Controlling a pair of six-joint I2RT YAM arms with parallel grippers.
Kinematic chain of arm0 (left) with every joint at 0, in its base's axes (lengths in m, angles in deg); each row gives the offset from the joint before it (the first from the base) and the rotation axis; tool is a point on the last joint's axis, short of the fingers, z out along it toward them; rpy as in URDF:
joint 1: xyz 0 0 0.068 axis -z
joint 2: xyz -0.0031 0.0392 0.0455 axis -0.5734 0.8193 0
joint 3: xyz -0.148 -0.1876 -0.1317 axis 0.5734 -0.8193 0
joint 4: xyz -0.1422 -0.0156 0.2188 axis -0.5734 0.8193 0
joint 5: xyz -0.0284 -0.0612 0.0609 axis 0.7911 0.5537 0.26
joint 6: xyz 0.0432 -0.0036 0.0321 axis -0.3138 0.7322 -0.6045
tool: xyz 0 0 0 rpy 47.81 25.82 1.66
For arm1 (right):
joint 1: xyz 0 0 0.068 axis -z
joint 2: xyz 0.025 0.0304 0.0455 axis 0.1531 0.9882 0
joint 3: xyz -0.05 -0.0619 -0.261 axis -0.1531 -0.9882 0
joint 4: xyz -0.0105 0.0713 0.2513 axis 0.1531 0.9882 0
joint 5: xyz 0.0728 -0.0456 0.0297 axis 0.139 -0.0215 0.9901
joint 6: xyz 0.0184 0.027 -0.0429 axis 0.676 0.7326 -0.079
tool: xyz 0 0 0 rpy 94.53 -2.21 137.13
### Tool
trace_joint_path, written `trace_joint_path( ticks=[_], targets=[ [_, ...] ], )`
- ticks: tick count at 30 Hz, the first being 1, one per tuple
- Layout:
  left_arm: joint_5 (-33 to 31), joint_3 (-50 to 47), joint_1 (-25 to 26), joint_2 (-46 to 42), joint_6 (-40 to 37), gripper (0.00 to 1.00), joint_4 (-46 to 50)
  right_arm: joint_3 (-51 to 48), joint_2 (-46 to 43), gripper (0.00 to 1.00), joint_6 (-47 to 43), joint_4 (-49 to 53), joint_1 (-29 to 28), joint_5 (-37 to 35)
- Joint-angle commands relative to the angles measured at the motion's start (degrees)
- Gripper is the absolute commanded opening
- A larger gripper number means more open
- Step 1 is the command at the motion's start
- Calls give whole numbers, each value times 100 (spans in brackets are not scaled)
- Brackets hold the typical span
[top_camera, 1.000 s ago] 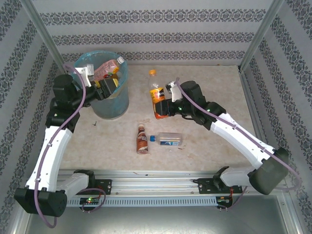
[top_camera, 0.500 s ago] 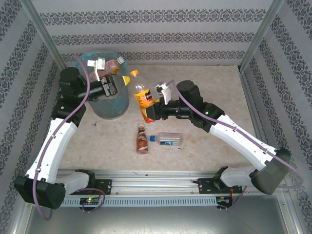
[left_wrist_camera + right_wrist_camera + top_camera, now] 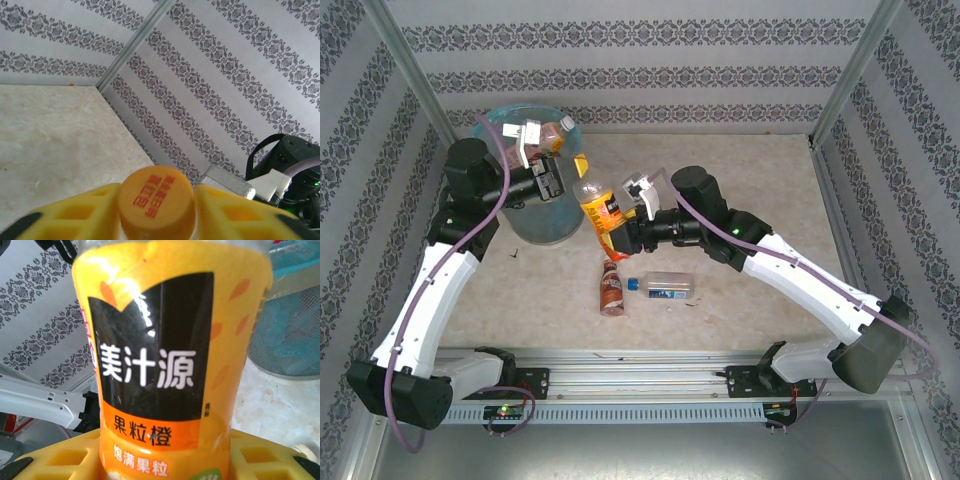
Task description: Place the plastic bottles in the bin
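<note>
An orange juice bottle (image 3: 603, 212) with a black and orange label (image 3: 160, 365) hangs tilted above the table, just right of the bin (image 3: 533, 215). My right gripper (image 3: 622, 235) (image 3: 165, 462) is shut on its lower body. Its orange cap (image 3: 156, 202) sits between the yellow fingers (image 3: 80, 215) of my left gripper (image 3: 572, 170) (image 3: 156, 192), which are closing on it from both sides. The bin is round, grey-blue, with a light-blue bag, and holds bottles (image 3: 552, 130). A brown bottle (image 3: 611, 285) and a clear bottle with a blue cap (image 3: 665, 287) lie on the table.
Patterned walls and metal posts (image 3: 845, 75) close in the table on three sides. The bin's blue side (image 3: 292, 340) stands close behind the held bottle. Bare tabletop (image 3: 750, 170) stretches to the back right. The arm bases and rail (image 3: 640, 375) line the near edge.
My right gripper has carried the orange bottle left and tilted it toward the bin. My left gripper has come off the bin's rim and is closing around the cap.
</note>
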State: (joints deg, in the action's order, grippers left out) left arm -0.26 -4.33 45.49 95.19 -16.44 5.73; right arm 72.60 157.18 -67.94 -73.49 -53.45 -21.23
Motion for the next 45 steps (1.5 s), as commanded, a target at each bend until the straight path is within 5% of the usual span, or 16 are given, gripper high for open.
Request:
trace_joint_path(
  ticks=[1, 6, 9, 10, 11, 21, 30, 45],
  targets=[
    [-213, 74, 54, -213, -229, 29, -16, 102, -29, 47, -137, -55, -100, 143],
    [-386, 59, 56, -315, -286, 16, -130, 130, -29, 61, -63, -39, -150, -6],
    [-775, 227, 56, -365, -419, 2, -86, 268, -29, 77, 67, 93, -175, -642],
    [-1028, 337, 49, -394, -525, 0, -23, 305, -53, 93, 96, 134, -167, -868],
    [-1254, 458, 53, -403, -679, 0, 68, 333, -75, 98, 107, 150, -165, -1082],
    [-3997, 2216, 38, -126, -2961, 0, 969, 347, -479, 98, -91, 337, -142, -2532],
    [-5747, 2883, -262, 929, -4874, 0, 1272, 373, -561, 98, -166, 462, -133, -2688],
    [-5460, 827, -705, 815, -4475, 0, 727, 224, -470, 98, 19, 515, -133, -2558]
  ],
)
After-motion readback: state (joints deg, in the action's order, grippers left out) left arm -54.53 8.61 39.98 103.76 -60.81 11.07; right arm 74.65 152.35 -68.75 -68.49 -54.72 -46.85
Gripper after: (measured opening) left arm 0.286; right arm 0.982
